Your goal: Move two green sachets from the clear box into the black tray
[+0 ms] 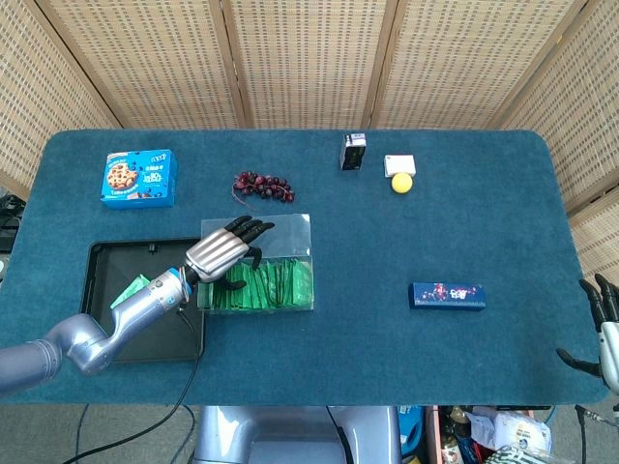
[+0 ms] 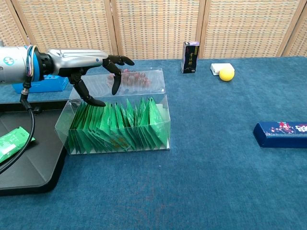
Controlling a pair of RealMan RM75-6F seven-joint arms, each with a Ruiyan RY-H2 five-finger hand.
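Note:
A clear box (image 2: 163, 125) (image 1: 303, 232) holds a row of upright green sachets (image 2: 117, 127) (image 1: 266, 287). My left hand (image 2: 91, 64) (image 1: 222, 253) hovers over the box's left part with fingers spread, holding nothing; its thumb tip nearly reaches the sachet tops. One green sachet (image 2: 13, 142) (image 1: 129, 289) lies flat in the black tray (image 2: 33, 177) (image 1: 102, 253) to the left of the box. My right hand (image 1: 602, 329) shows at the lower right edge of the head view, off the table, empty with fingers apart.
At the back left, a blue cookie box (image 1: 139, 178). Dark grapes (image 1: 263, 185) lie just behind the clear box. A small dark carton (image 1: 353, 152), white packet (image 1: 398, 164) and yellow ball (image 1: 401, 183) stand at the back. A dark blue box (image 1: 447, 295) lies at right.

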